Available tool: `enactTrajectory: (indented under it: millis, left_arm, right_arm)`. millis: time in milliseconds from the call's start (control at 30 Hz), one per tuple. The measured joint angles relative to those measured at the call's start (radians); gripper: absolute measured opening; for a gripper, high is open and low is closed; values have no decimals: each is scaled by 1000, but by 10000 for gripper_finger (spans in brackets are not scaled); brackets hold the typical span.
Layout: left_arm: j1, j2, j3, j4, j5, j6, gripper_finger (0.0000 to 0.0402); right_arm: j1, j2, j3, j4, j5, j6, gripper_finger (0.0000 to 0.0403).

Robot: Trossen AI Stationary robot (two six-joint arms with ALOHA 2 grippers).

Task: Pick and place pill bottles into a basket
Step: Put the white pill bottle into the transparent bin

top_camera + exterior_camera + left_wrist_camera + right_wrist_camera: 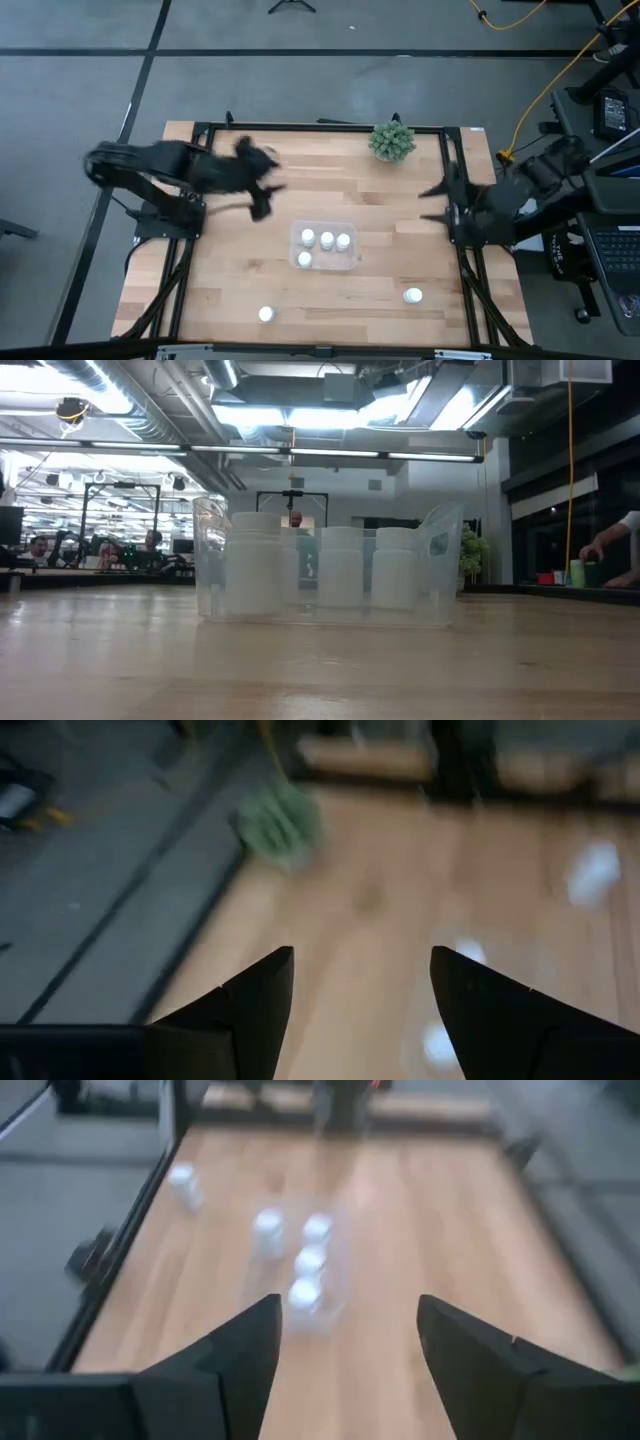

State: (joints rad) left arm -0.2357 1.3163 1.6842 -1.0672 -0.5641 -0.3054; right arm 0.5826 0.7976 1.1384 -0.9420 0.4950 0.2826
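The clear basket stands at the table's middle, toward the near edge, with several white pill bottles upright inside. The low view shows it too, with bottles in it. Two more bottles stand on the wood near the near edge, one at the left and one at the right. My left gripper is open and empty, above the table to the left of and beyond the basket. My right gripper is open and empty at the table's right side, pointing toward the basket.
A spiky green plant stands at the far edge, right of the middle, and also shows in the left wrist view. A black frame runs around the table. Bare wood lies between the basket and the two loose bottles.
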Motion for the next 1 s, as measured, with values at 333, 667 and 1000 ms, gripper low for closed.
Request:
enactTrajectory:
  millis: [333, 667, 1000]
  left_arm:
    - [-75, -258, -163, 116, -100, -22, 228]
    - [-135, -356, -301, 130, -171, 2, 228]
    - [-164, -400, -390, 183, -117, 2, 228]
  right_arm:
    - [217, 225, 0, -187, -199, 440, 211]
    - [313, 500, 0, -112, -282, 596, 216]
    - [313, 641, 0, -8, -288, 825, 297]
